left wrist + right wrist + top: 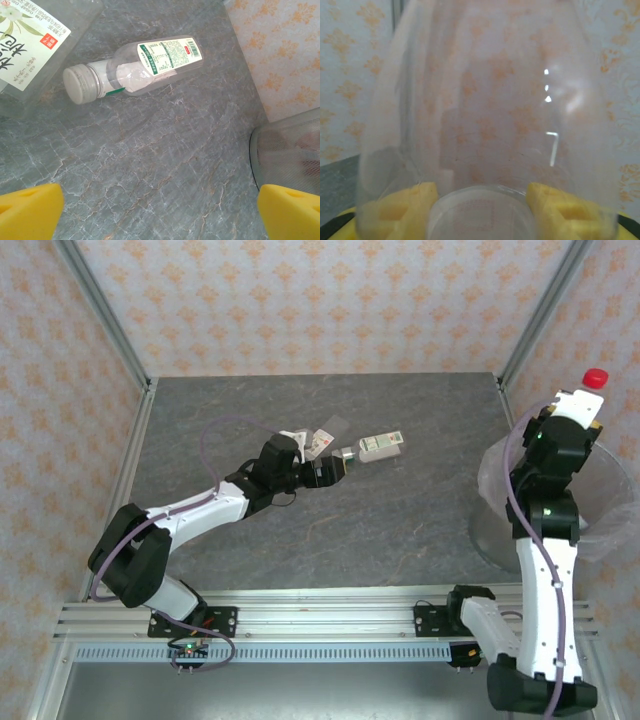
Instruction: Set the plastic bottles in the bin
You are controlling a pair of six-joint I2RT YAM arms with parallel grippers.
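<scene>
A clear bottle with a green-and-white label and a grey-white cap (135, 65) lies on its side on the table, seen from above as the labelled bottle (380, 447). A larger white-labelled bottle (30, 45) lies beside it, close to my left wrist (318, 443). My left gripper (160, 215) hovers open just short of them (335, 466), nothing between its yellow fingertips (27, 212). My right gripper (482, 200) is letting go of a clear bottle (480, 115). It is high, red cap (596, 378) up, over the bag-lined bin (495, 475).
The bin's rim (285, 155) shows at the right of the left wrist view. Grey marble table (400, 530) with patterned walls on three sides and metal posts at the back corners. An aluminium rail (330, 625) runs along the near edge.
</scene>
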